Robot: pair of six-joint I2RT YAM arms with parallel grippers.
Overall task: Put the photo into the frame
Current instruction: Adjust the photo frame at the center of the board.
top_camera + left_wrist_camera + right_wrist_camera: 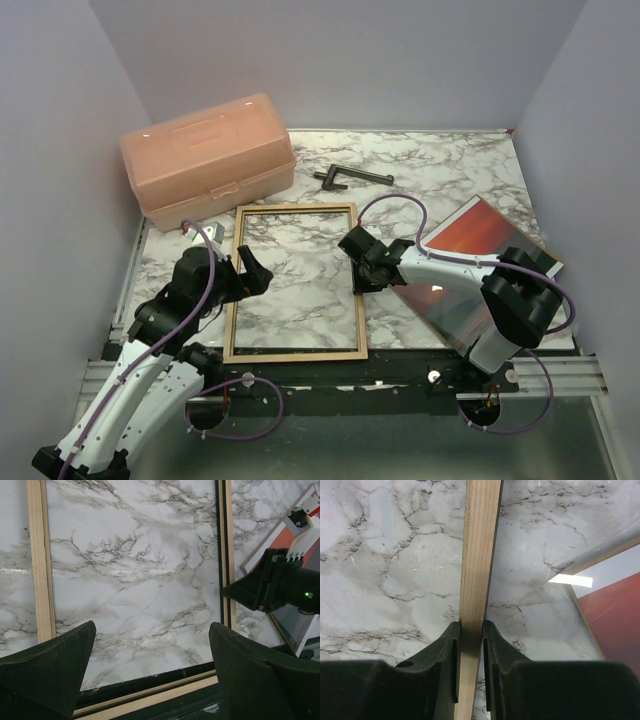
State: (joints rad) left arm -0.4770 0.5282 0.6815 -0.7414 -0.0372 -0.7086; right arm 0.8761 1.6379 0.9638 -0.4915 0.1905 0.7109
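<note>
The frame (295, 353) lies flat on the marble table with its tan wood face up and the marble showing through the opening. My right gripper (362, 268) is shut on the frame's right rail; in the right wrist view its fingers (449, 645) flank the wooden rail (481, 540). My left gripper (250, 272) is open and empty over the frame's left rail (40, 565). The left wrist view also shows the right gripper (227, 591). The photo (480, 235), red-orange side up, lies at the right on a brown board, partly under the right arm. It also shows in the right wrist view (615, 610).
A peach plastic box (208, 160) stands at the back left, close to the frame's far left corner. A dark metal tool (350, 178) lies behind the frame. Grey walls close in the table on three sides.
</note>
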